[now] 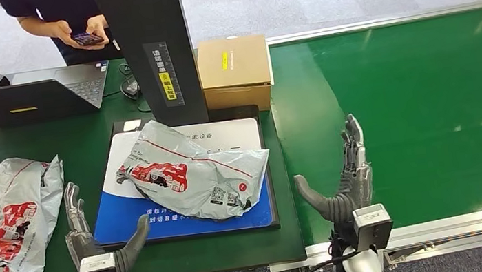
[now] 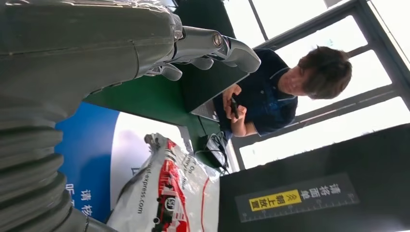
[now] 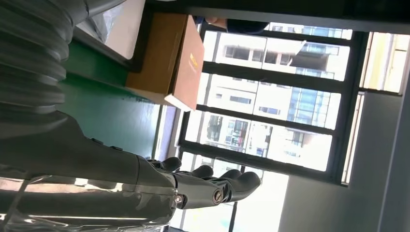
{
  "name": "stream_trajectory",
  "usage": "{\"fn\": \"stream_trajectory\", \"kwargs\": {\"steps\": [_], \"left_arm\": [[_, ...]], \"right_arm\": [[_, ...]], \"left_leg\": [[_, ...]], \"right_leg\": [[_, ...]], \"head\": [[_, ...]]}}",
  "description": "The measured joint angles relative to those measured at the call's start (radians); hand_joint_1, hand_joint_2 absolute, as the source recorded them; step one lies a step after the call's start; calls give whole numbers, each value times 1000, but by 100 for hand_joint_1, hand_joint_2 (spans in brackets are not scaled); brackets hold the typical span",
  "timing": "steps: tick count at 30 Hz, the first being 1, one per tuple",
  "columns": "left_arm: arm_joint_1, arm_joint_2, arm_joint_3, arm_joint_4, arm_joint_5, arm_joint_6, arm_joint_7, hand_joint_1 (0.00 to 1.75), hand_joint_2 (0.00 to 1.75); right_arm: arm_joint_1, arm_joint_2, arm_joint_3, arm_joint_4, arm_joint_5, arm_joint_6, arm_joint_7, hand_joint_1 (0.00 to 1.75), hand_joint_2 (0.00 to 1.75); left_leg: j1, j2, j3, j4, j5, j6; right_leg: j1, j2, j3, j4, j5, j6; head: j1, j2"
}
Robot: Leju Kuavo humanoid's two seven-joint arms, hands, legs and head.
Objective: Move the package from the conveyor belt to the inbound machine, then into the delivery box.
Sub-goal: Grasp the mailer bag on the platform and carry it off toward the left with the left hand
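Grey package [image 1: 196, 177] lying crumpled, label up, on the inbound machine's blue-and-white pad [image 1: 116, 217] — presumably for scanning. Flanked by left robot hand [image 1: 98, 240] and right robot hand [image 1: 343, 189], both spread, empty. Cardboard box [image 1: 235, 73] just behind — closed.
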Motion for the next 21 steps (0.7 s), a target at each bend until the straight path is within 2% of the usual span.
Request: {"fn": "stream_trajectory", "kwargs": {"steps": [4,8,16,21], "left_arm": [[-14,9,-18,-2,-60,-1,16,0,175],[-44,30,-53,-1,-194,-22,67,0,175],[-150,91,-143,32,-406,-134,174,0,175],[-240,137,-205,114,-479,-211,225,0,175]], "right_arm": [[15,8,-39,-16,-34,-2,2,0,175],[35,13,-73,-18,-74,-1,-8,0,175],[52,28,-115,-18,-100,12,-18,0,175],[73,34,-126,-18,-98,15,-19,0,175]], "left_leg": [[0,0,0,0,0,0],[0,0,0,0,0,0],[0,0,0,0,0,0],[0,0,0,0,0,0]], "right_leg": [[0,0,0,0,0,0],[0,0,0,0,0,0],[0,0,0,0,0,0],[0,0,0,0,0,0]], "head": [[0,0],[0,0],[0,0],[0,0]]}}
